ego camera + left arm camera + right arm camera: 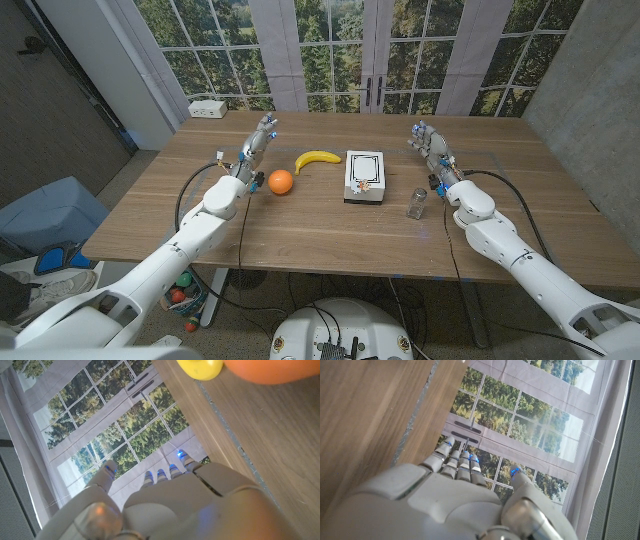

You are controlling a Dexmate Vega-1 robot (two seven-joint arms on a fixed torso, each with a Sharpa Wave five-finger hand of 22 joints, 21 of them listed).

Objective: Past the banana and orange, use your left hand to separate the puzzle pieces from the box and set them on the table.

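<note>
A white puzzle box with a dark-framed picture on its lid lies near the table's middle. A banana lies just left of it, and an orange sits further left and nearer me. My left hand is raised beyond the orange, fingers straight and apart, holding nothing; the left wrist view shows its palm side, with the blurred banana and orange beside it. My right hand stands to the right of the box, fingers extended, empty; the right wrist view shows its palm side.
A small clear glass jar stands right of the box, close to my right forearm. A white power strip lies at the table's far left corner. Windows run behind the table's far edge.
</note>
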